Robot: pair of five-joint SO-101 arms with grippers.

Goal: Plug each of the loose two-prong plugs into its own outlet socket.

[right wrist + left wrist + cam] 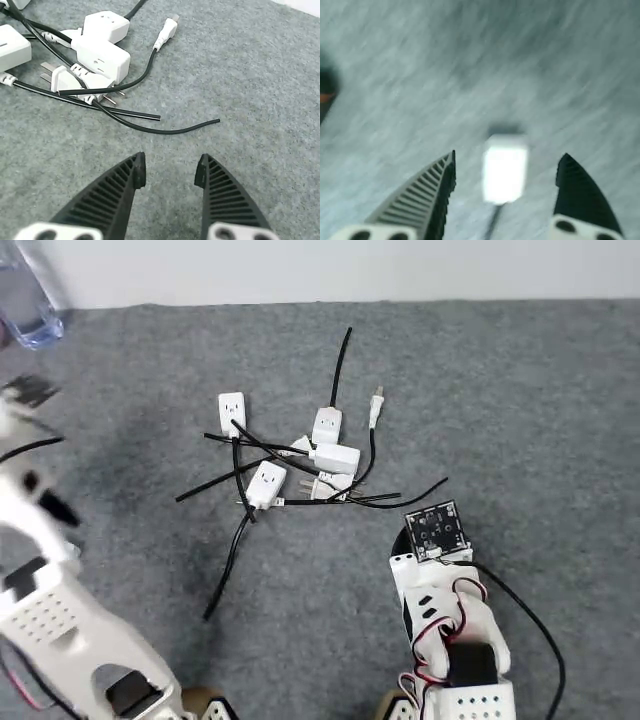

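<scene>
Several white outlet sockets and two-prong plugs lie tangled with black cords mid-table: one socket (pixel 232 412) apart at the left, others (pixel 335 457) (pixel 266 483) bunched together. Two loose plugs (pixel 62 77) (pixel 95 82) lie prongs out beside a socket (pixel 100 56), and a small plug (pixel 166 31) lies farther off. My right gripper (pixel 171 162) is open over bare carpet just short of the tangle. My left gripper (pixel 509 156) is open, and beyond its fingers is a blurred white block (pixel 505 167) with a dark cord. The left arm (pixel 40 570) is at the table's left side.
Grey carpet (pixel 530 400) covers the table. A clear bottle (pixel 25 300) stands at the far left corner. Loose black cord ends (pixel 200 124) trail out from the tangle toward the right arm (pixel 445 590).
</scene>
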